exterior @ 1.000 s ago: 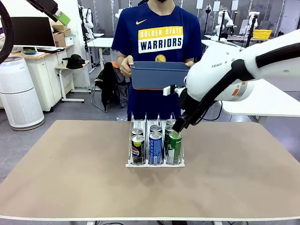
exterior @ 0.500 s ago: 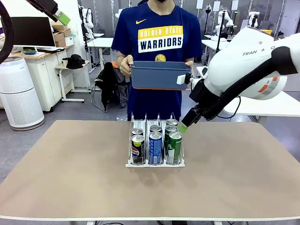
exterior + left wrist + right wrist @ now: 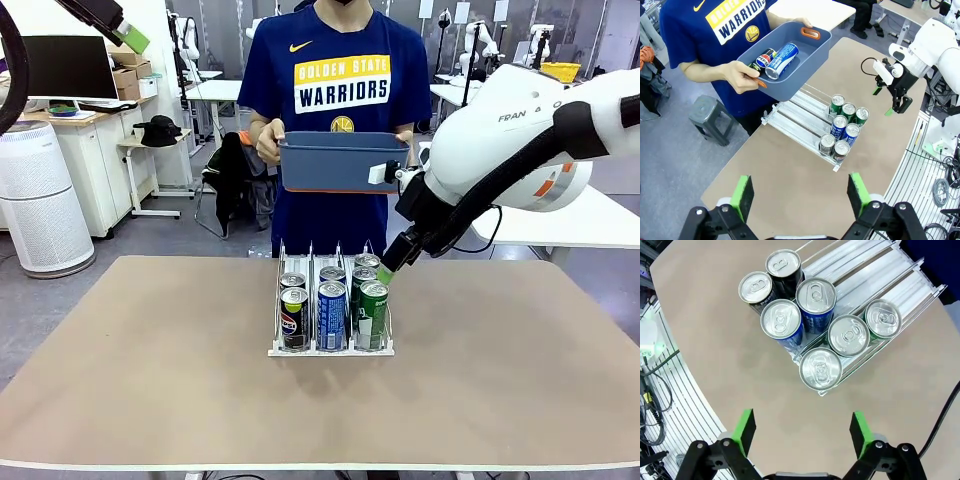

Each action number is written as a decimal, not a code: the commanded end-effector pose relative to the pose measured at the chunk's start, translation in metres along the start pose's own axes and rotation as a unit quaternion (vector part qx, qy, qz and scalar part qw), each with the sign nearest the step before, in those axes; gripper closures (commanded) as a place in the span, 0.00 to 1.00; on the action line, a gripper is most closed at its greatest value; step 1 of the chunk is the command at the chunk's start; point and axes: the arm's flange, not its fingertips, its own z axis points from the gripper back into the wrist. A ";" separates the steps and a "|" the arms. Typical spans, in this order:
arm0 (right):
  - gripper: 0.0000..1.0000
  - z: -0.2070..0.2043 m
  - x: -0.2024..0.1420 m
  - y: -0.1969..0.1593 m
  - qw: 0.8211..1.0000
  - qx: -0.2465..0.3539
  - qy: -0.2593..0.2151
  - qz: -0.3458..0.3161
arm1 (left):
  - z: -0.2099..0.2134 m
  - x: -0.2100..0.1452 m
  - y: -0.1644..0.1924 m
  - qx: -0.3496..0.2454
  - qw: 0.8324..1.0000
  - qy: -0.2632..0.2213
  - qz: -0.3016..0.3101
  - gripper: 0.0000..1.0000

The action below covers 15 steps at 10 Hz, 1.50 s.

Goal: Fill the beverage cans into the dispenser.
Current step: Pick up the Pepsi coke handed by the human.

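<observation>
Right end effector [image 3: 385, 271] raised from cans [image 3: 332, 303], Pepsi can [image 3: 293, 320], Warriors shirt [image 3: 342, 60]

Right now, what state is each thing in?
dispenser, standing on the table, part filled
racked cans, seven, upright, in three lanes
tub, held off the table by the person
tub cans, lying on their sides
left gripper, open, empty
right gripper, open, empty, hovering near the dispenser
</observation>
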 end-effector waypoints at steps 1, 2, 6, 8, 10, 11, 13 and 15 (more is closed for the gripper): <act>0.00 0.000 0.002 0.001 1.000 -0.003 0.000 0.002 | 0.000 -0.001 -0.001 0.001 1.000 0.002 0.000 0.00; 0.00 0.000 0.002 0.001 1.000 -0.003 0.000 0.002 | 0.000 -0.001 -0.001 0.001 1.000 0.002 0.000 0.00; 0.00 0.085 0.008 -0.033 0.992 0.071 -0.097 0.047 | 0.000 -0.001 -0.001 0.001 1.000 0.002 0.000 0.00; 0.00 0.154 0.014 -0.058 0.987 0.105 -0.110 0.052 | 0.000 -0.001 -0.001 0.001 1.000 0.002 0.000 0.00; 0.00 0.220 0.023 -0.079 0.991 0.066 -0.108 0.050 | 0.000 -0.001 -0.001 0.001 1.000 0.002 0.000 0.00; 0.00 0.249 0.028 -0.079 0.991 0.064 -0.105 0.054 | 0.000 -0.001 -0.001 0.001 1.000 0.002 0.000 0.00; 0.00 0.297 0.042 -0.077 0.992 0.053 -0.093 0.060 | 0.000 -0.001 -0.001 0.001 1.000 0.002 0.000 0.00; 0.00 0.335 0.052 -0.066 0.994 0.006 -0.099 0.049 | 0.000 -0.001 -0.001 0.001 1.000 0.002 0.000 0.00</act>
